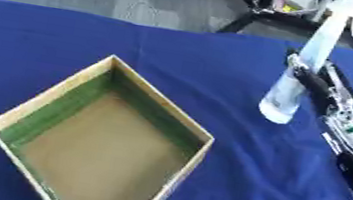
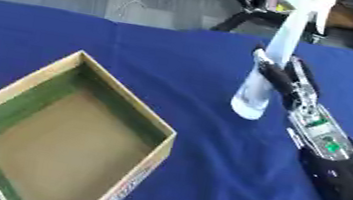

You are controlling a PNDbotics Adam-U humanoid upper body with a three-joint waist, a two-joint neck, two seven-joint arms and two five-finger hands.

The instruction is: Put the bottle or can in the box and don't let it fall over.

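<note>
A tall clear bottle (image 1: 293, 82) with a pale top is tilted, its top leaning to the far right and its base resting on the blue cloth. My right hand (image 1: 310, 78) is shut on its lower half, and the black and silver forearm (image 2: 331, 152) runs in from the lower right. The open cardboard box (image 1: 50, 93), green along its inner walls and brown on its floor, sits at the lower left, apart from the bottle. The bottle's base is to the right of the box's far corner. My left hand shows in neither view.
The blue cloth (image 1: 220, 68) covers the whole table, whose far edge runs across the top. Beyond it are grey floor and black chair legs (image 1: 252, 10). Open cloth lies between box and bottle.
</note>
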